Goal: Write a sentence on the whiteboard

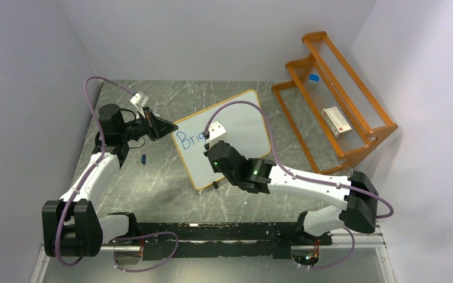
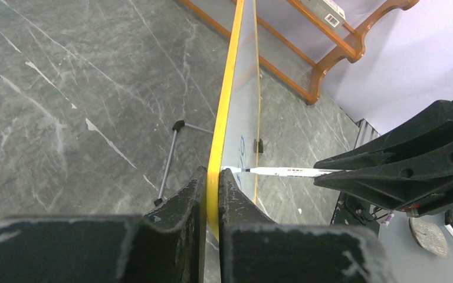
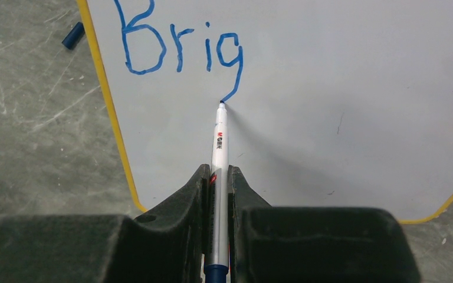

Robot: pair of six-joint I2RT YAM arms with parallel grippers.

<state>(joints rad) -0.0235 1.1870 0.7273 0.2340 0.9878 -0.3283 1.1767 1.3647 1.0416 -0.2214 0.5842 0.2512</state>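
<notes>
Right gripper [image 3: 218,174] held the marker [image 3: 219,141] clamped, tip touching the whiteboard [image 3: 342,118] under the sentence's [image 3: 180,44] "g", and the stroke could have skidded if the left gripper [image 2: 212,177], pinched on the whiteboard's edge, slipped.

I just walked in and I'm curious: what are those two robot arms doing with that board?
They are writing on a whiteboard. The left gripper is shut on the board's yellow-framed edge, which seems to steady it. The right gripper is shut on a marker, and the marker's tip touches the board at the tail of a g. The blue letters read "Brig" at this point. A small blue cap lies on the table beside the board.
</notes>
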